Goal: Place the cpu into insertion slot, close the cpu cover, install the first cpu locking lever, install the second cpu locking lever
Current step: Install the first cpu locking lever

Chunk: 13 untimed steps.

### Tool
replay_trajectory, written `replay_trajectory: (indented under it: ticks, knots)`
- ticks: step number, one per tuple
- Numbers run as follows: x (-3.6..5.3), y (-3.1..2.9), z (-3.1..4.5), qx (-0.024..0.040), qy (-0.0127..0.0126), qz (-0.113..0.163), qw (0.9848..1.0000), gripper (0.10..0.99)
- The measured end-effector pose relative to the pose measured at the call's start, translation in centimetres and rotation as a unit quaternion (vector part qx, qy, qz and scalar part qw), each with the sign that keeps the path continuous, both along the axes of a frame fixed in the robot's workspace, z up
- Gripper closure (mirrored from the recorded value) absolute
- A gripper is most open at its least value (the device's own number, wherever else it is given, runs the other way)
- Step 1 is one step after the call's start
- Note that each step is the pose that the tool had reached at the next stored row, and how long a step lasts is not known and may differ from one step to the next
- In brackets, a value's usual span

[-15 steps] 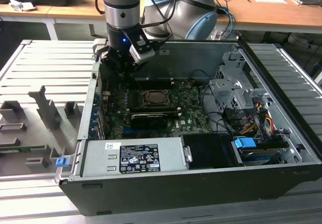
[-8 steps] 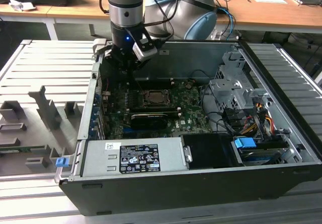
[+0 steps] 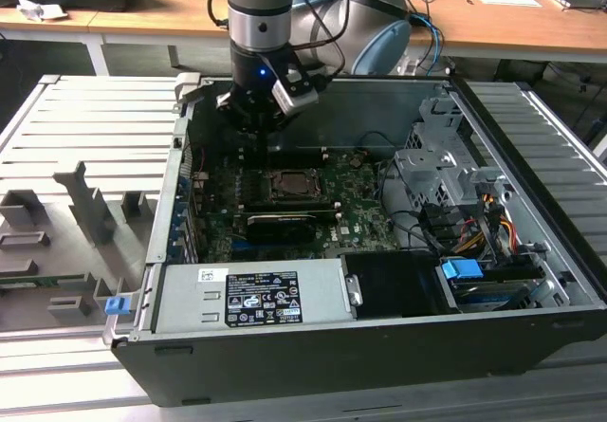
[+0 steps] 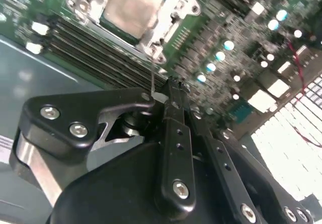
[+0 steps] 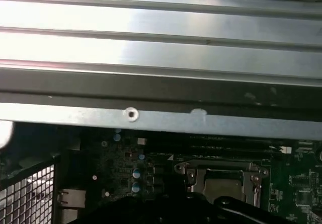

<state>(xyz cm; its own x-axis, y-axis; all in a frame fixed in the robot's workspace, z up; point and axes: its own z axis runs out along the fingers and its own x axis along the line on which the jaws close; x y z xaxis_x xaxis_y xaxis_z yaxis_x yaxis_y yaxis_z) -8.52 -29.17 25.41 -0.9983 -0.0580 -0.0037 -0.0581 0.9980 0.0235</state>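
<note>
The silvery cpu [image 4: 132,7] lies in the insertion slot [image 3: 289,186] on the green board, and it shows in the first wrist view as well [image 5: 222,182]. The dark metal cpu cover [image 4: 173,13] lies flat around it as a frame [image 5: 221,167]. A thin wire locking lever [image 4: 152,73] rises from the socket's corner up to my fingertips. My gripper [image 4: 160,94] is shut, its black fingers [image 4: 100,108] meeting at the lever's end. In the exterior view the gripper [image 3: 254,136] hangs just behind the socket, near the case's back wall.
A long black card [image 3: 280,223] lies in front of the socket. A grey power supply [image 3: 251,294] fills the case's near side. A drive cage [image 3: 446,175] and cables [image 3: 479,218] crowd the exterior view's right. A grey fixture tray [image 3: 76,213] sits outside on the left.
</note>
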Motion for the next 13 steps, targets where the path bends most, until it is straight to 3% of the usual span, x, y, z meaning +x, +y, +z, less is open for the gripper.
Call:
replay_trajectory:
  ticks: [4, 6, 9, 13]
  knots:
    - [1.23, 0.0, -0.47, 0.0, 0.0, 0.0, 1.0, 0.98]
    - [2.53, 0.01, -0.91, -0.0001, 0.0, 0.0, 1.0, 0.98]
    - [3.77, 0.01, -1.15, 0.002, -0.0001, 0.0, 1.0, 0.98]
    - [4.08, 0.1, -1.72, 0.006, -0.0005, 0.003, 1.0, 0.98]
